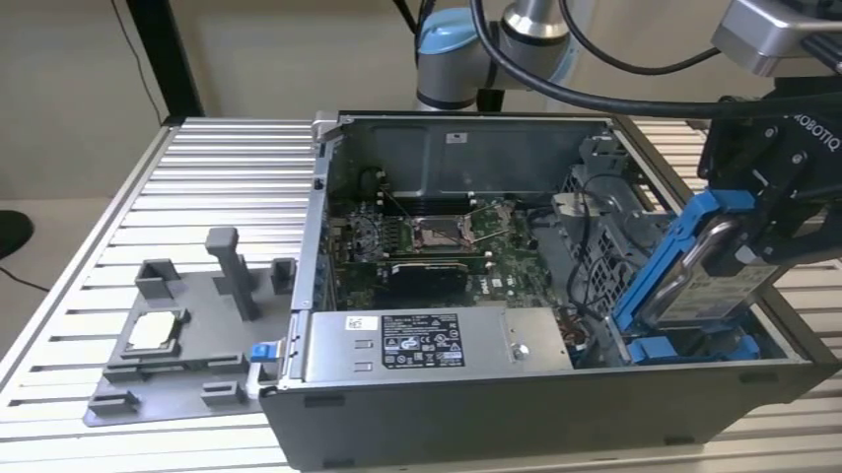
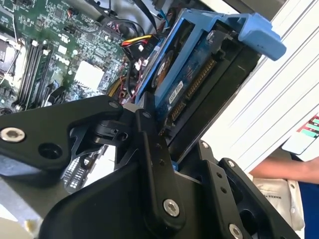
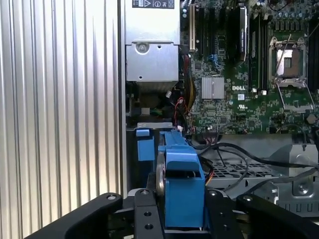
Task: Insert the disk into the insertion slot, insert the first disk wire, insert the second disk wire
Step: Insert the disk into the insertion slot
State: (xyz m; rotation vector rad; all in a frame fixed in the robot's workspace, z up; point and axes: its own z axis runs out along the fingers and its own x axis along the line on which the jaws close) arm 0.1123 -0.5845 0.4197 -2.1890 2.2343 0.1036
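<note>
Exterior view: the gripper (image 1: 739, 251) hangs over the end of the open computer case (image 1: 526, 424) at the exterior view's right and is clamped on the disk (image 1: 708, 288), gripping it through the blue carrier (image 1: 665, 261). The disk stands steeply tilted. Its long axis runs from a low end dipping into the insertion slot (image 1: 711, 347) at the case's near corner up to a high end level with the gripper. The slot lies below the gripper, near the power-supply box (image 1: 421, 340) on the side toward the exterior view's right. Judged from that slant, the disk has entered the bay but does not yet lie flat in it. Second wrist view: the black fingers (image 2: 149, 144) pinch the carrier, and the disk's long axis leads straight away from the palm. The connector edge (image 2: 195, 82) has its contacts bare of any plug, so neither wire appears to be inserted. First wrist view: the disk shows edge-on between the two fingers, with its far end pointing toward the slot. Beside it there is a blue tab (image 3: 144, 148), along with the bay's perforated metal (image 3: 234, 172). Loose cables (image 3: 249, 152) cross that metal, between the disk and the motherboard (image 3: 234, 99).
</note>
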